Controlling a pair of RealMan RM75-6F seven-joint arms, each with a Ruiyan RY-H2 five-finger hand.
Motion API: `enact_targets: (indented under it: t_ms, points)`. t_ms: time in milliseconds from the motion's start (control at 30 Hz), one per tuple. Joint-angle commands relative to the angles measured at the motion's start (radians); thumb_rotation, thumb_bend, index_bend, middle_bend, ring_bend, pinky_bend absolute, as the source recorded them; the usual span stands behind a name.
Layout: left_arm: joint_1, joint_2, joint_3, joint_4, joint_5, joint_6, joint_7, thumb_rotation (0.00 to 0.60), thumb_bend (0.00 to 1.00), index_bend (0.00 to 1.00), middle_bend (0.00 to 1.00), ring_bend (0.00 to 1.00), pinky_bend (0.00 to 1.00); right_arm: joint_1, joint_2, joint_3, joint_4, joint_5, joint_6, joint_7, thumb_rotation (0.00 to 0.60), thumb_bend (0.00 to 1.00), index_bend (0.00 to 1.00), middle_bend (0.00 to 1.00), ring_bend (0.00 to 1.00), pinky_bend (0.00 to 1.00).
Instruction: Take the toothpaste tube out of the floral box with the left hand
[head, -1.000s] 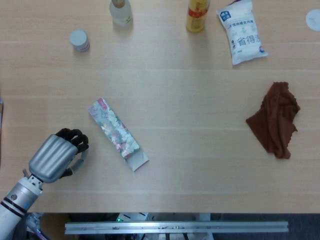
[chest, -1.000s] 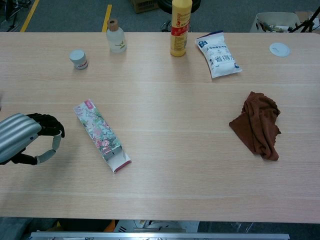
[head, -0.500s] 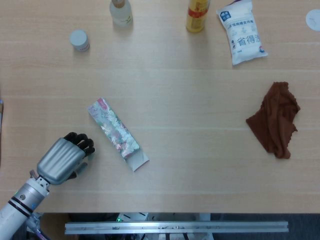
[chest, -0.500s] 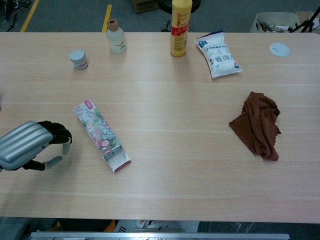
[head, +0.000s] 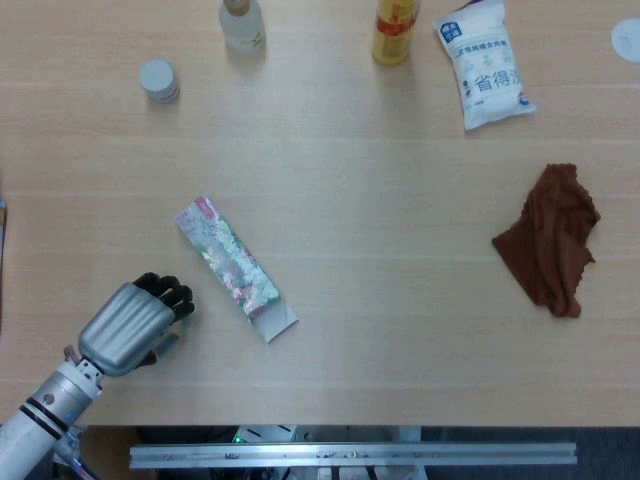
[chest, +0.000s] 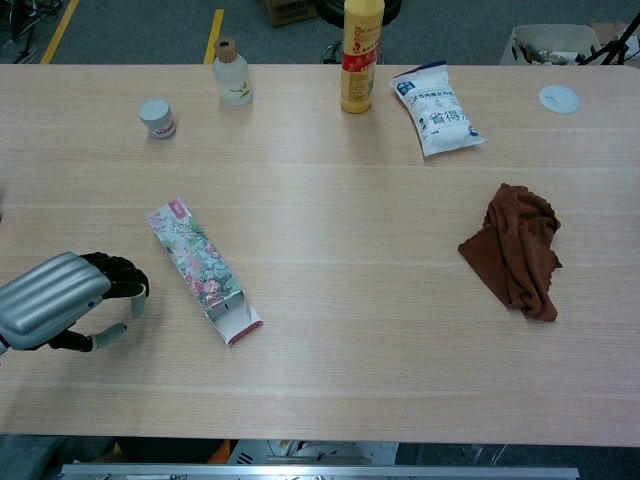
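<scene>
The left robot hand (head: 133, 325) has slid nearer and to the right over the last second, closing on the floral box (head: 235, 267), and now hovers just left of the box's near end with a strip of bare tabletop (head: 400, 200) between them. Its fingers (chest: 118, 272) are curled loosely forward with the thumb apart, and it holds nothing. The box lies flat and slantwise at left of centre, far end to the left, its open flap at the near right end. The tube itself cannot be seen; presumably it is inside. The box has not budged, so this is approach only, and the hand seems to be heading for the open end. The right robot hand is out of sight in both views.
</scene>
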Motion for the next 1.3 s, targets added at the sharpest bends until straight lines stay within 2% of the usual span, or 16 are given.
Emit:
enact_targets:
  t_ms: [33, 867, 1300]
  points:
    - [-0.006, -0.007, 0.007, 0.001, 0.006, -0.008, -0.005, 0.6, 0.36, 0.47, 0.35, 0.28, 0.33, -0.001, -0.001, 0.0, 0.002, 0.002, 0.0, 0.003, 0.6, 0.29, 0.57, 0.39, 0.26, 0.36]
    - [-0.082, -0.093, 0.006, 0.048, 0.021, -0.074, -0.046, 0.6, 0.36, 0.42, 0.32, 0.28, 0.33, -0.02, -0.011, 0.0, 0.039, 0.017, 0.013, 0.052, 0.6, 0.29, 0.57, 0.39, 0.26, 0.36]
    - [-0.128, -0.118, -0.016, 0.051, 0.02, -0.084, -0.058, 0.6, 0.36, 0.38, 0.31, 0.28, 0.33, -0.033, -0.016, 0.002, 0.057, 0.027, 0.021, 0.08, 0.6, 0.29, 0.57, 0.39, 0.26, 0.36]
